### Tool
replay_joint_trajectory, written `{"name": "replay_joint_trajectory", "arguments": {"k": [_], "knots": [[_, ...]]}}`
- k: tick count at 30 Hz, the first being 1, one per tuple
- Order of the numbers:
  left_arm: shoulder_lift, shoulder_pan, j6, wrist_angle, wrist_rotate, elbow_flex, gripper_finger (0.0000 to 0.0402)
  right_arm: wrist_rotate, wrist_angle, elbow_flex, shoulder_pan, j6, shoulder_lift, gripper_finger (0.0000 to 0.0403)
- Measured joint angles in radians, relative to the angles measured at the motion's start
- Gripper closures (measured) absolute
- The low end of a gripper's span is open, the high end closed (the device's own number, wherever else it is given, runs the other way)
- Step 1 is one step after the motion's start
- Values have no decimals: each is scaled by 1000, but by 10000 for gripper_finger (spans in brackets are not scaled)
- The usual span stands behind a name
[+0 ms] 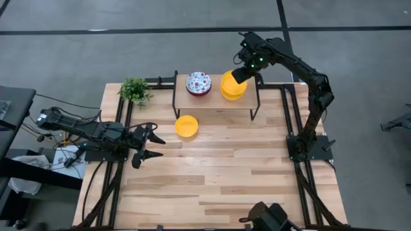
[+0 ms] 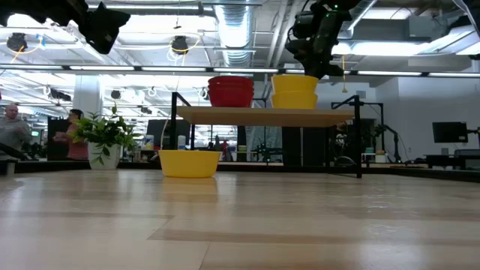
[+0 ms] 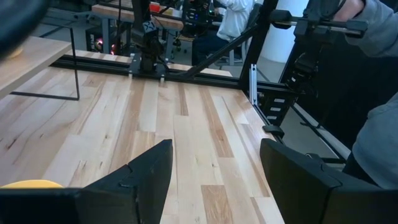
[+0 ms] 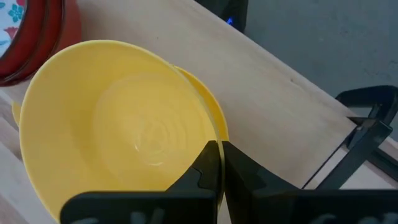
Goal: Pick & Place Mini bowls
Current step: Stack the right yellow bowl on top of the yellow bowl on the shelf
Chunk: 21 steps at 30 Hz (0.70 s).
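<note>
A low wooden shelf [image 1: 215,101] stands at the table's far middle. On it sits a stack of mini bowls, red outside and floral inside [image 1: 198,83], and beside it two plain yellow mini bowls [image 1: 231,88], one nested in the other. My right gripper [image 4: 219,149] reaches down over them, shut on the upper yellow bowl [image 4: 112,124]. A third yellow bowl [image 1: 187,126] stands on the table just in front of the shelf. My left gripper [image 1: 153,145] waits open above the table's left side, nothing between its fingers. My right gripper pinches the rim [image 4: 211,134] of the upper yellow bowl, one finger inside the bowl and one outside. The fingers come slanting down from the table's far right. The bowl stands upright, mouth up, and rests in the lower yellow bowl [image 2: 295,100].
A small green plant [image 1: 135,91] in a white pot stands at the far left corner. Black frame rails [image 1: 292,122] run along the table's sides. A person's sleeve [image 3: 380,130] shows beyond the table's edge in the left wrist view. Bare wood lies toward the near edge.
</note>
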Motion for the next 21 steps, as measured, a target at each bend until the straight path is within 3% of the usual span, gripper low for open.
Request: {"name": "replay_joint_trajectory", "arguments": {"k": [21], "knots": [[0, 0, 0, -4, 0, 0, 160, 2, -2, 0, 13, 9, 0, 403]]}}
